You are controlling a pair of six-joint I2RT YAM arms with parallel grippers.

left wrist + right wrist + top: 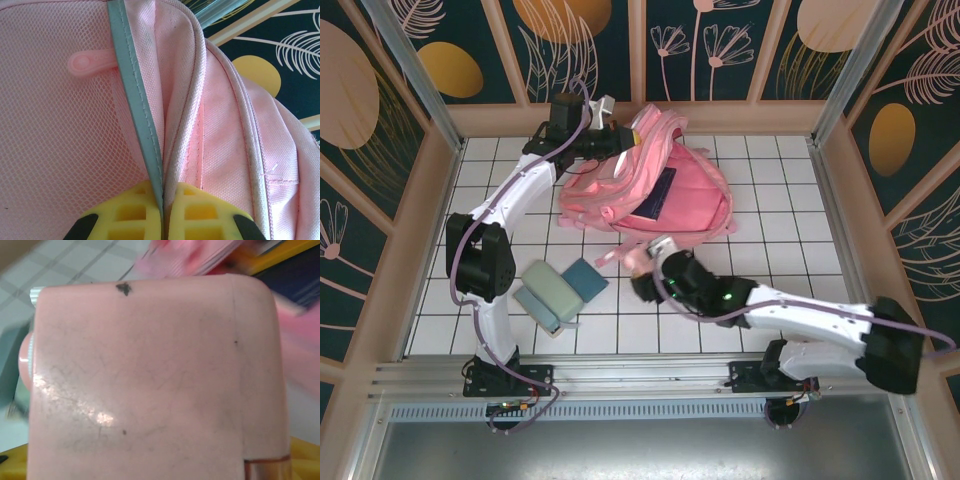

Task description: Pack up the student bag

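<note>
Pink fabric: my left gripper (162, 202) is clamping the silvery strip (137, 115) of the student bag (695, 195), at the far middle of the table (780, 300). My right gripper (648, 265) is gripping a pale pink case (150, 380) just before the bag. A dark book (660, 195) is lying inside; the green box (545, 295) and teal pad (586, 278) are waiting outside.

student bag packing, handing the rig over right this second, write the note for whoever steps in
Left gripper: shut on the student bag, pinching its grey reflective strip at the bag's far end.
Right gripper: shut on a pale pink case, on the near side of the bag, not yet inside.
Done: the bag lies open on the table, with a dark blue book in it.
Left: get the pink case in. The grey-green box and the teal item lie unpacked on the table by the left arm.
</note>
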